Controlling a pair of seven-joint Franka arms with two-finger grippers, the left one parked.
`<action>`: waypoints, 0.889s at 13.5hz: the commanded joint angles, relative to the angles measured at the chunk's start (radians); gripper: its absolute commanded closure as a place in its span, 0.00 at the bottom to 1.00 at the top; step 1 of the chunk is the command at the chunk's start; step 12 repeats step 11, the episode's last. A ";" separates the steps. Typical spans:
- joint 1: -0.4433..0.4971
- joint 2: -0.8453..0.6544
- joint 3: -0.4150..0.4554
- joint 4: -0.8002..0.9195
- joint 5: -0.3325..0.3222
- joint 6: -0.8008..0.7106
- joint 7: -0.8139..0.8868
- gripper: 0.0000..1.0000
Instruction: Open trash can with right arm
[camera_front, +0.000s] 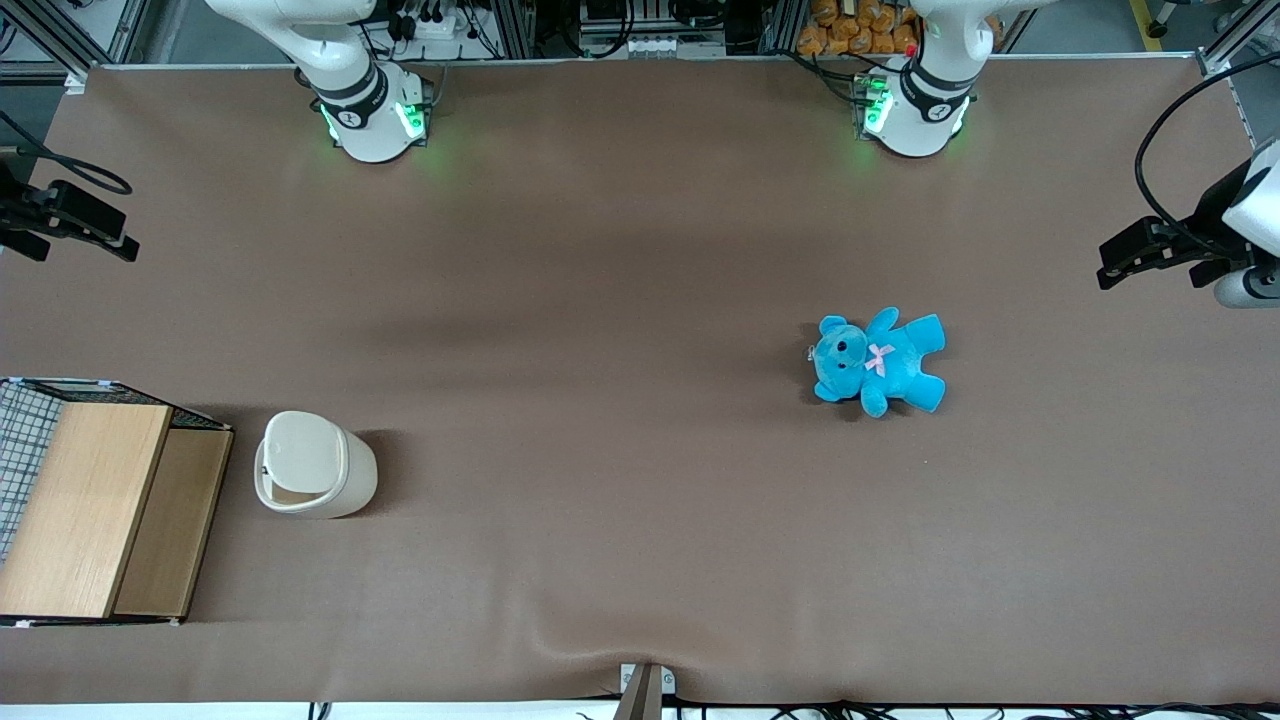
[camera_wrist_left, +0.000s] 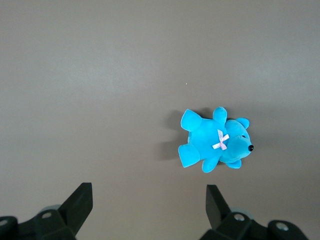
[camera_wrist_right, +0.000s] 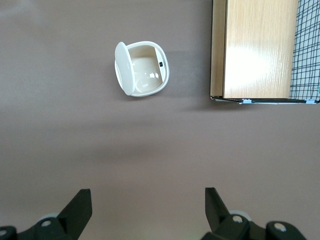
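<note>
The cream-white trash can (camera_front: 315, 465) stands on the brown table toward the working arm's end, beside the wire crate. Its lid (camera_wrist_right: 123, 68) stands raised on one side, and the bare inside of the can (camera_wrist_right: 146, 70) shows in the right wrist view. The right arm's base (camera_front: 370, 110) is at the table's back edge. My gripper (camera_front: 118, 243) hangs high over the table, farther from the front camera than the can and apart from it. In the right wrist view the gripper (camera_wrist_right: 147, 194) is open and empty, with only bare table between the fingers.
A wire crate with a wooden top (camera_front: 90, 510) stands beside the can at the table's end; it also shows in the right wrist view (camera_wrist_right: 257, 47). A blue teddy bear (camera_front: 880, 362) lies toward the parked arm's end.
</note>
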 joint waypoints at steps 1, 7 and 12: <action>-0.011 0.009 0.004 0.022 -0.009 -0.010 -0.013 0.00; -0.008 0.015 0.004 0.022 -0.007 -0.013 -0.007 0.00; -0.006 0.015 0.003 0.021 -0.009 -0.014 -0.007 0.00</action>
